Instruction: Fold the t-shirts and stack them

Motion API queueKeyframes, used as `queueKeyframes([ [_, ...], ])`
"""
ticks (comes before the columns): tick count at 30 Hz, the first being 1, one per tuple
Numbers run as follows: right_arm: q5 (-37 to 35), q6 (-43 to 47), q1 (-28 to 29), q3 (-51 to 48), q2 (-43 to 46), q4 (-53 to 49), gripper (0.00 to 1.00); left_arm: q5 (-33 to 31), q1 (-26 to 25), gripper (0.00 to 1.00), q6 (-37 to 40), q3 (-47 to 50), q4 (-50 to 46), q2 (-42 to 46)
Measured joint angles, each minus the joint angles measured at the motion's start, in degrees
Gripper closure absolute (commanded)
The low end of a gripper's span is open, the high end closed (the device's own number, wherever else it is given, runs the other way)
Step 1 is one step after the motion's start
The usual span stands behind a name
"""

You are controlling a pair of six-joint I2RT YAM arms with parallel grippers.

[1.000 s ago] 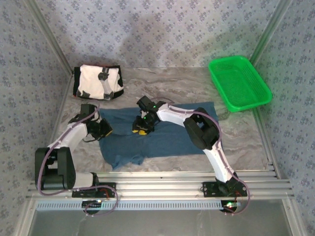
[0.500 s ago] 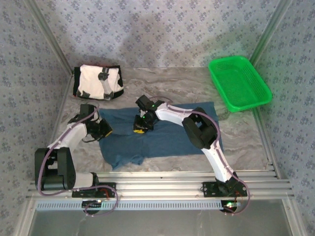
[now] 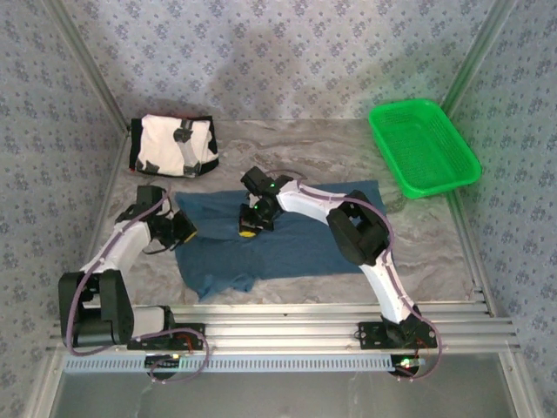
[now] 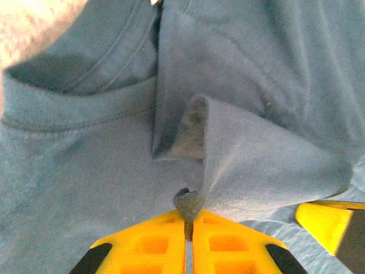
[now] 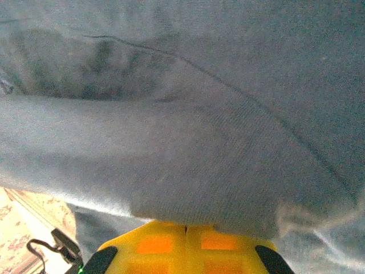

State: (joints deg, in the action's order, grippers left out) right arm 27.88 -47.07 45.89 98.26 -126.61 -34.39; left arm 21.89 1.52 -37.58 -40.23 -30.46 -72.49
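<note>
A dark teal-blue t-shirt lies spread on the table's middle. My left gripper sits at its left edge, shut on a pinched fold of the blue cloth. My right gripper is over the shirt's upper middle, its yellow fingers closed together on blue fabric that drapes over them. A cream-white t-shirt with black edges lies folded at the back left.
A bright green plastic basket stands at the back right. Patterned walls enclose the marbled table. An aluminium rail runs along the near edge by the arm bases.
My right gripper has closed on the blue shirt's cloth. The left gripper has shifted slightly left and back with its pinch of the shirt's edge.
</note>
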Motion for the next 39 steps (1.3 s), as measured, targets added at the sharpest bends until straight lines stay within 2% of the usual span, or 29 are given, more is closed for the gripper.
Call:
queueKeyframes([
  [15,0.85,1.42,0.00,-4.74,0.85,-1.90,1.00,3.06,-0.17,0.90,-1.29,6.69,0.04,3.61],
  [35,0.83,2.99,0.00,-6.71,1.68,-4.48,1.00,3.82,-3.91,0.90,-3.04,11.72,-0.63,5.88],
  [39,0.83,2.99,0.00,-7.63,2.27,-4.44,0.93,3.82,-4.28,0.88,-3.06,12.57,-0.68,5.86],
])
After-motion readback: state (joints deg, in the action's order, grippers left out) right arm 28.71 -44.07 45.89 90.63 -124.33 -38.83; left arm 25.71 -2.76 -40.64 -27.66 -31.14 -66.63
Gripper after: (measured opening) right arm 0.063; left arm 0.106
